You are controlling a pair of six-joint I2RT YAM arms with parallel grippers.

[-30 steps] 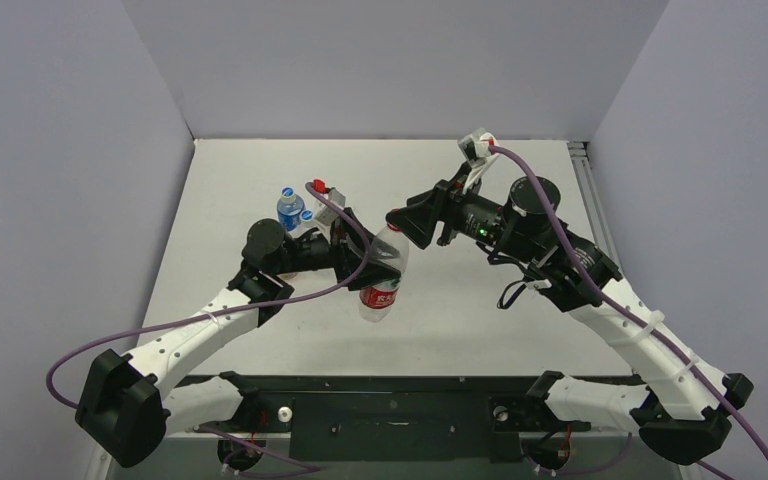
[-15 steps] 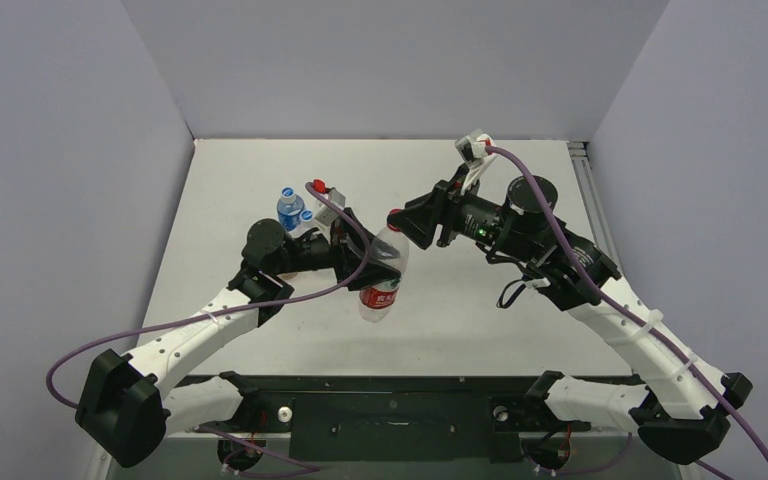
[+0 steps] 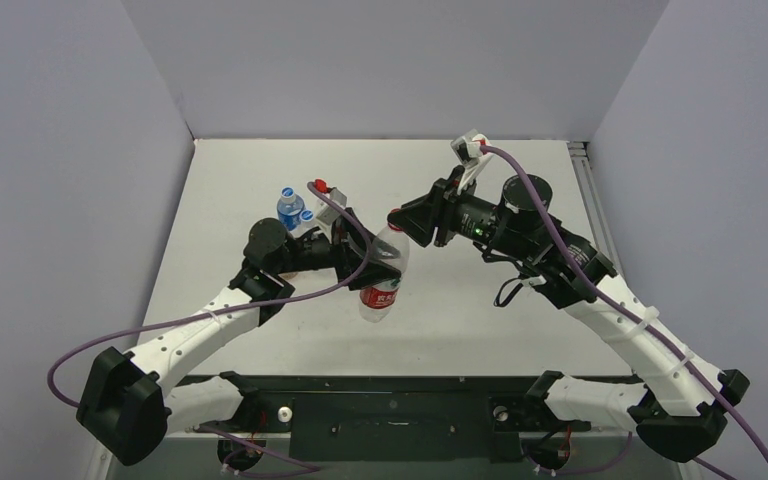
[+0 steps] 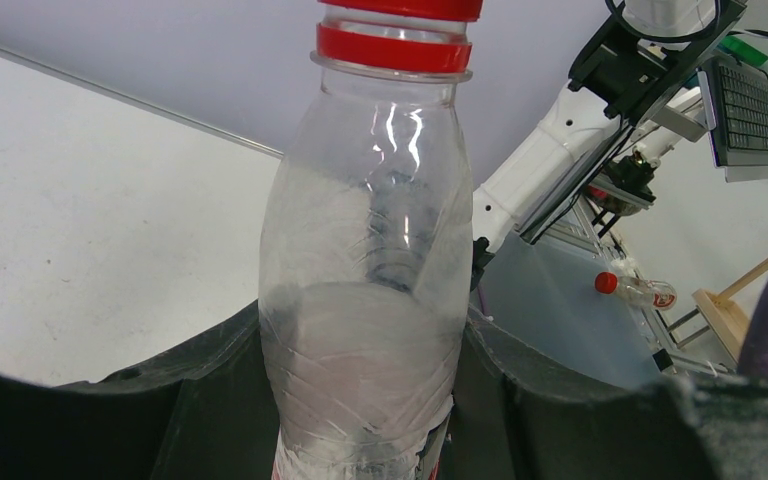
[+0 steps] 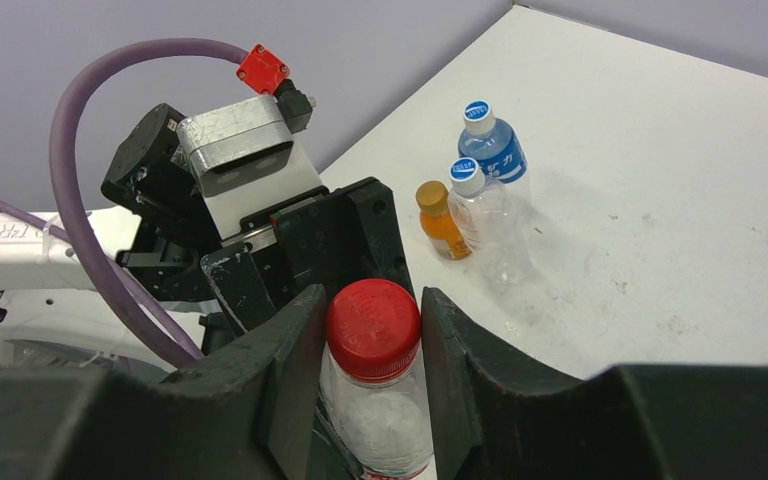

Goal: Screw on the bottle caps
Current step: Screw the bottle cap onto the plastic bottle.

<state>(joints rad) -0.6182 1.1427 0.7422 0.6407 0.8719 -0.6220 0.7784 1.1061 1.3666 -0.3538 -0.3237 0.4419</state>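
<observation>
Red bottle cap (image 5: 372, 315) tops a clear bottle (image 4: 365, 300) held over the middle of a white table (image 3: 260, 170), between two robot arms.

Left of centre in the overhead view, three other bottles stand close together on the table, well apart from the action. They are a blue-labelled bottle (image 5: 495, 155) and a second clear bottle (image 5: 495, 240), both wearing blue-and-white caps (image 5: 477, 110), and a small orange bottle (image 5: 445, 232) with an orange-gold cap (image 5: 430, 195). How tightly those caps sit cannot be told.

Next comes the left gripper (image 3: 365, 262), reaching in from the left. Its jaws pinch the body of the held bottle around the middle, one finger on each side.

The held bottle stands roughly upright. Its long axis runs from the red-labelled base, nearest the arm bases, up to the neck and red cap, which lean slightly toward the right arm.

Last, the right gripper (image 5: 372, 330) meets the cap from the right, pointing roughly level across the bottle's axis. Its two dark fingers close against opposite sides of the cap, with no gap visible.

The right arm is the nearer one to the cap, so the twist probably falls to it. That turn needs to run around the bottle's long axis while the left jaws stop the body from spinning.
</observation>
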